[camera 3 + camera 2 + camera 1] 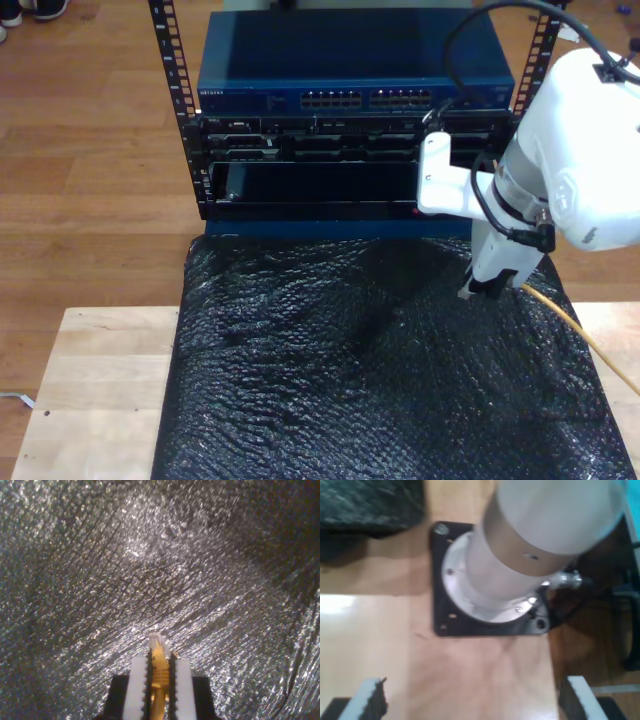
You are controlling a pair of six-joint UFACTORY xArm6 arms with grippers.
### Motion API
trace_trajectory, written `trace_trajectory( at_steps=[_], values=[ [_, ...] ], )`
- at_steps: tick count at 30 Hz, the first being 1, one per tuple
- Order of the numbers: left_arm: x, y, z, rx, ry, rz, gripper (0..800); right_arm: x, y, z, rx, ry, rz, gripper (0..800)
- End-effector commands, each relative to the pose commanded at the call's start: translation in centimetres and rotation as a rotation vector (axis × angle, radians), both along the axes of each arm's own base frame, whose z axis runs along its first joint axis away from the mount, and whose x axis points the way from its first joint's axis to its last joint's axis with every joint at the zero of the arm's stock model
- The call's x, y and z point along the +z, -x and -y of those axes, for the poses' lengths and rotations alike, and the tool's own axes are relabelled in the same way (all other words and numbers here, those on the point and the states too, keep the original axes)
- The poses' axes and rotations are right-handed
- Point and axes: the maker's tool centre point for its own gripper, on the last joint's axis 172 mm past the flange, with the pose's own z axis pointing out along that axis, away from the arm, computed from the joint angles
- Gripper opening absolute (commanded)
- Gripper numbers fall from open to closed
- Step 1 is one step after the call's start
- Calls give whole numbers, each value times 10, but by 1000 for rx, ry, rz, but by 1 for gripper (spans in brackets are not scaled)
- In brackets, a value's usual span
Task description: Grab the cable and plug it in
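My second gripper (pixel 160 656) is shut on the yellow-orange cable (pixel 160 667), just behind its clear plug (pixel 156 642), which pokes out past the white fingers (pixel 137 680). Under it lies the black textured mat (pixel 100 580). In the exterior view the same gripper (pixel 477 291) hangs low over the mat (pixel 330 360) at that view's right. The cable (pixel 578 325) trails from it toward the exterior view's lower right. My first gripper (pixel 472 700) is open with nothing between its fingers (pixel 370 700), above a wooden tabletop (pixel 485 680).
Behind the mat stands a rack (pixel 175 110) holding a blue network switch (pixel 350 75) with rows of ports (pixel 368 98) and darker units below. An arm's round base on a black plate (pixel 490 605) stands on the wood ahead of my first gripper.
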Motion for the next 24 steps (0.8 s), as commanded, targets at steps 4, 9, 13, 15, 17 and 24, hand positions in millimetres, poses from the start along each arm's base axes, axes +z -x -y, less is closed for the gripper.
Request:
trace_trajectory(
  at_steps=[4,9,13,15,17,24],
  values=[
    [-10,18,6,-22,19,12,800,-1,1,0,-1,-1,-3,0],
    [-25,25,14,-46,26,42,800,-7,4,1,-10,1,-16,0],
    [-35,37,22,-68,45,21,800,-8,5,1,-10,2,-19,0],
    [-39,41,25,-73,48,15,800,-8,5,1,-10,2,-19,0],
    [-40,40,21,-72,23,23,800,-8,5,1,-10,2,-19,0],
    [-51,41,20,-86,-29,66,800,-8,5,1,-10,0,-19,0]
  ],
)
